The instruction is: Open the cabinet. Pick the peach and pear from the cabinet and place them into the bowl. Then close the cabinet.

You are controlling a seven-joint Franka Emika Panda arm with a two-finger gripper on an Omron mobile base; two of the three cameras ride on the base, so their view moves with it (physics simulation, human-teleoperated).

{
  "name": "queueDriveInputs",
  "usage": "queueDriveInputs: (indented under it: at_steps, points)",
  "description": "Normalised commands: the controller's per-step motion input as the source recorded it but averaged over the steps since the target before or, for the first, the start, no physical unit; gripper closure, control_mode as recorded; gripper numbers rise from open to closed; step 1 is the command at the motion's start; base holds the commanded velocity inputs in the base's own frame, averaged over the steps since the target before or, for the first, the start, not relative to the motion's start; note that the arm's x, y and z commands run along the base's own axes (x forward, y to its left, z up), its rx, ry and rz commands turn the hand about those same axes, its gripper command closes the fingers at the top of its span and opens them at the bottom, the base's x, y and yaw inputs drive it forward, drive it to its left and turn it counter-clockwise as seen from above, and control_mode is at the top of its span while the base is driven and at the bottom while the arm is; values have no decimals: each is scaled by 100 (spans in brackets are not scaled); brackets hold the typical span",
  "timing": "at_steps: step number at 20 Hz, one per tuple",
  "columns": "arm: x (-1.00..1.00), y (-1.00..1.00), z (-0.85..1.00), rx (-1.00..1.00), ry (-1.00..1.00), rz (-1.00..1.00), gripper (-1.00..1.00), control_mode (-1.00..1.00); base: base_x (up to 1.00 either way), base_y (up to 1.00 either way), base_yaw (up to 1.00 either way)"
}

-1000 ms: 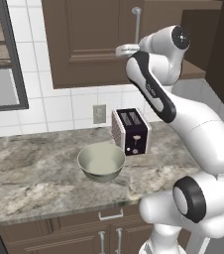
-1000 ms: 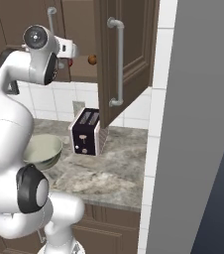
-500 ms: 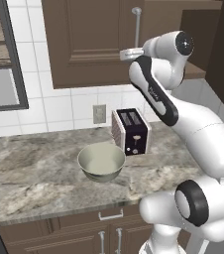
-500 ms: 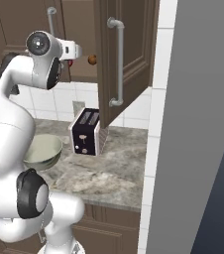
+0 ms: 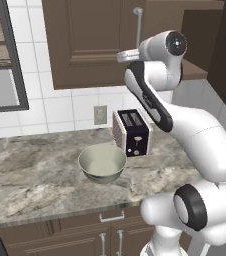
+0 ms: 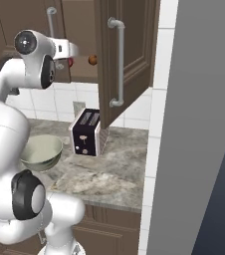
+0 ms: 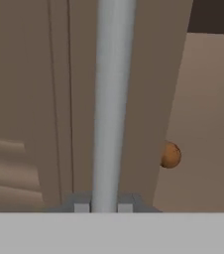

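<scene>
Silver handle (image 7: pixel 111 99) of the cabinet (image 7: pixel 29 99) runs between the gripper (image 7: pixel 104 206) fingers, clamped on it.

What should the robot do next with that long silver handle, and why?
Probably pull the handle gently toward itself. In the hand view the gripper sits closed around the bar, and in the left base view that cabinet door looks shut, while the bowl on the counter waits empty.
</scene>
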Motion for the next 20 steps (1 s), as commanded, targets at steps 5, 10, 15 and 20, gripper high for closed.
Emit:
queueDriveInputs:
  at_steps: [5,10,15,20]
  points:
    - [-22,0,0,-2,0,-18,100,-100,0,0,0]
    - [-36,0,0,-1,-1,-16,100,-100,0,0,0]
    - [-46,0,0,-1,0,-15,100,-100,0,0,0]
    - [-47,0,0,-1,-1,-14,100,-100,0,0,0]
